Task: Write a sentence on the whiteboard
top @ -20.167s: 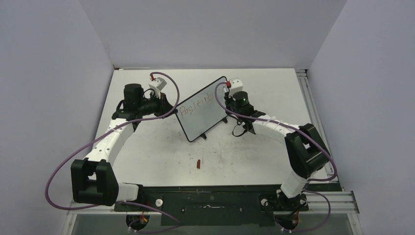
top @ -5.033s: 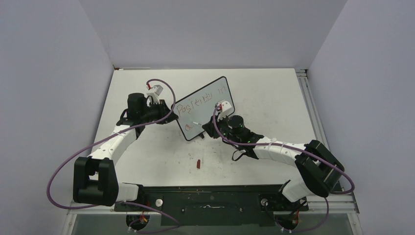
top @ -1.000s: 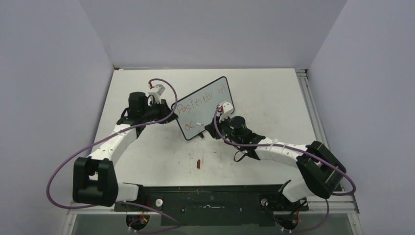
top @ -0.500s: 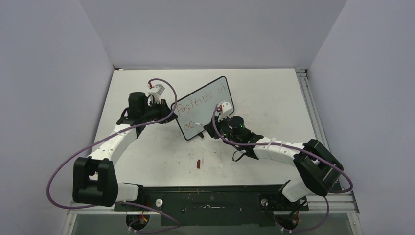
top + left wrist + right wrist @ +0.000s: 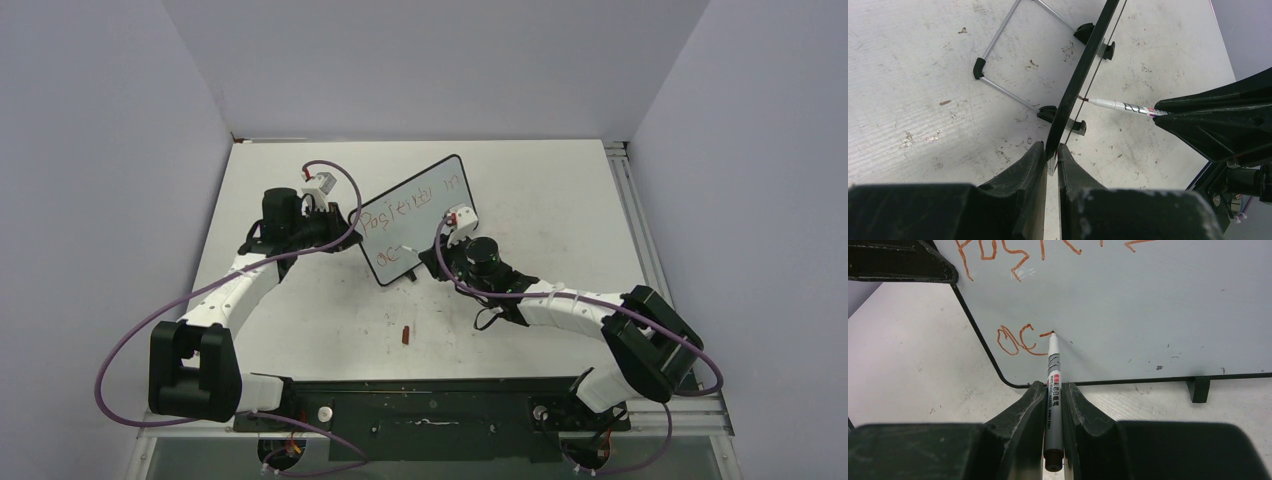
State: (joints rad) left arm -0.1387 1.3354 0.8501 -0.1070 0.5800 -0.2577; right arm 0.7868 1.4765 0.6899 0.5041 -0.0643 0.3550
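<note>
On the table [image 5: 560, 190], the left gripper [image 5: 1052, 150] pinches the edge of the standing whiteboard [image 5: 1148, 305] and the right gripper [image 5: 1053, 388] clamps the marker [image 5: 1054, 360]; the sentence [image 5: 1018, 340] has its first line, but the second line is only just begun.

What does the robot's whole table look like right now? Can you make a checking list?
Surface: white table, smudged and speckled.
Job's things: whiteboard standing on its black feet; red words on it, second line only begun; marker with its tip touching the board.
Clutter: one small red piece lying on the table in front of the board.
Grippers: left gripper shut on the whiteboard's edge; right gripper shut on the marker.
Cables: purple cables looping along both arms.
Surroundings: plain walls on three sides; metal rail at the right edge.
</note>
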